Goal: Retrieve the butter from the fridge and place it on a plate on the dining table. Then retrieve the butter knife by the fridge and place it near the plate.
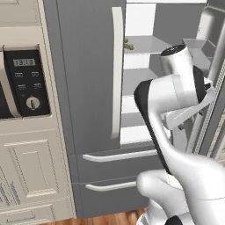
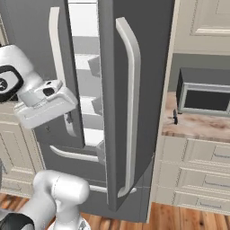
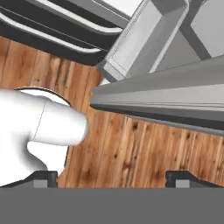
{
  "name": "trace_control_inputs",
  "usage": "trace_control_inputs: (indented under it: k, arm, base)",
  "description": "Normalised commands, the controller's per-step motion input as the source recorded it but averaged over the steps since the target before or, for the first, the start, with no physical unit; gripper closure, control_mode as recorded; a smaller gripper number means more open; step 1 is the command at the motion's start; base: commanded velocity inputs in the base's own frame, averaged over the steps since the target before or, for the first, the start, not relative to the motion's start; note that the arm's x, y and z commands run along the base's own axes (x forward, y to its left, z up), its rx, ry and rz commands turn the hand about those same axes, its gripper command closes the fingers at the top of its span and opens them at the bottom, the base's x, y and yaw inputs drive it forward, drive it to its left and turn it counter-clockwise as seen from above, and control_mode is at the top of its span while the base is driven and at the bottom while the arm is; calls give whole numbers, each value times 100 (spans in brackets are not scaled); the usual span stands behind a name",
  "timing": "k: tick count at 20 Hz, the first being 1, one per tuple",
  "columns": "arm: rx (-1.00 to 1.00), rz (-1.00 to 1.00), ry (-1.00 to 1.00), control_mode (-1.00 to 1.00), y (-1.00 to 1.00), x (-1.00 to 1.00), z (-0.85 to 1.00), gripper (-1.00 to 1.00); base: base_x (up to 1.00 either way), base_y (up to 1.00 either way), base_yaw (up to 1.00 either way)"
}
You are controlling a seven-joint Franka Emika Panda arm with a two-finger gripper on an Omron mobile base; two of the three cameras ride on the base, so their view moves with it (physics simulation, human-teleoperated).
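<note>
The dark grey fridge [image 1: 88, 79] stands with its left door shut and its right door [image 2: 134, 54] swung open. White shelves [image 1: 138, 77] show inside, with a green leafy vegetable [image 1: 128, 44] on an upper one. The butter is hidden. A small dark butter knife [image 2: 175, 117] lies on the marbled counter [image 2: 193, 126] right of the fridge. My gripper [image 3: 111, 178] is open with nothing between its fingers. It hangs at about mid-height beside the open door, pointing down at the wooden floor [image 3: 131, 153]. The plate and dining table are out of view.
The open door's lower edge [image 3: 175, 103] and a grey door bin [image 3: 140, 43] sit lower than my fingertips. Two fridge drawers with pale handles [image 1: 118, 156] lie below the doors. An oven panel [image 1: 26, 83] is set in cream cabinets on the left, and a dark appliance [image 2: 204, 96] stands on the counter.
</note>
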Motion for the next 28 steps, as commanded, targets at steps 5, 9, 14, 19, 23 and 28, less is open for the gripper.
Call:
trace_control_inputs:
  k: [5,9,14,19,23,28]
  arm:
    - [-68,-13,30,-100,17,89,5,-100]
    - [-37,0,17,-100,-19,95,-1,-100]
    - [-18,0,28,-100,-78,82,0,-100]
    - [-5,0,23,-100,-44,64,6,-100]
    - [-4,0,18,-100,-46,30,0,-100]
    - [0,0,25,-100,-84,1,0,-100]
  base:
    - [0,0,0]
    - [0,0,0]
    - [0,0,0]
    - [0,0,0]
    - [0,0,0]
    - [0,0,0]
